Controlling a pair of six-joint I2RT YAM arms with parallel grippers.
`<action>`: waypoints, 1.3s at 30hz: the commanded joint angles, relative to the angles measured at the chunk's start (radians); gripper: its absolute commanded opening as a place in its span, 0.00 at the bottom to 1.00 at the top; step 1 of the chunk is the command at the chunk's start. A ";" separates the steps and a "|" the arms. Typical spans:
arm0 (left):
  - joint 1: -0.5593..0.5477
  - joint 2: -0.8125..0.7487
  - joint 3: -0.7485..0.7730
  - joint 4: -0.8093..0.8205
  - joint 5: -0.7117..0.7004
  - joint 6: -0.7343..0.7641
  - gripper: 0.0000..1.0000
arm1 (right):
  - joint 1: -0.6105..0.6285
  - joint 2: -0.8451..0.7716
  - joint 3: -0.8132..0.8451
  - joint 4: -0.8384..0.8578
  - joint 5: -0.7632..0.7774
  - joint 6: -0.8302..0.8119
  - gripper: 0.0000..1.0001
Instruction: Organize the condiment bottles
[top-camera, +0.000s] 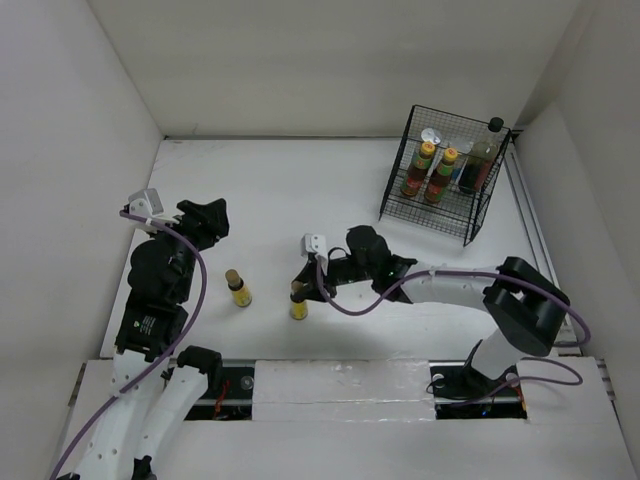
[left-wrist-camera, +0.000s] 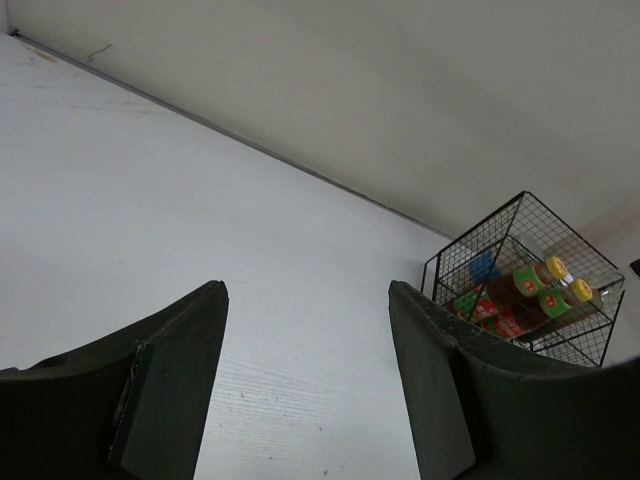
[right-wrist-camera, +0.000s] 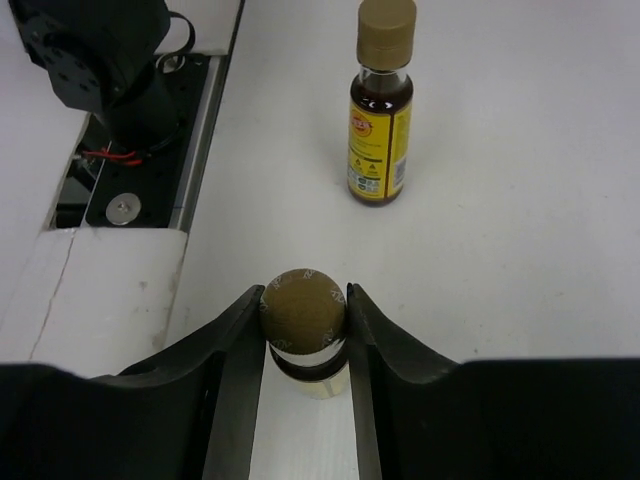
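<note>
My right gripper (top-camera: 300, 288) is shut on the brown cap of a tiny yellow bottle (top-camera: 298, 306) that stands on the table near the front. In the right wrist view the jaws (right-wrist-camera: 305, 300) press both sides of its cap (right-wrist-camera: 303, 309). The second tiny yellow bottle (top-camera: 238, 289) stands free to its left and also shows in the right wrist view (right-wrist-camera: 381, 104). My left gripper (top-camera: 206, 221) is open and empty at the left; its wrist view (left-wrist-camera: 308, 292) shows bare table between the fingers. Two yellow-capped red sauce bottles (top-camera: 420, 168), a dark black-capped bottle (top-camera: 487, 153) and a silver-lidded shaker (top-camera: 432, 137) stand in the basket.
The black wire basket (top-camera: 470, 228) stands at the back right by the wall, and also shows in the left wrist view (left-wrist-camera: 440, 268). White walls enclose the table on three sides. The arm bases and a purple cable (top-camera: 360, 305) lie along the front edge.
</note>
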 joint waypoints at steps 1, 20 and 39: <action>0.005 -0.006 0.019 0.047 0.011 0.013 0.61 | -0.043 -0.035 0.009 0.173 -0.048 0.056 0.21; 0.005 0.002 0.019 0.047 0.048 0.013 0.61 | -0.704 -0.626 0.130 -0.214 0.780 -0.034 0.15; 0.005 0.023 0.019 0.047 0.039 0.022 0.61 | -1.091 -0.341 0.238 -0.055 0.503 0.073 0.14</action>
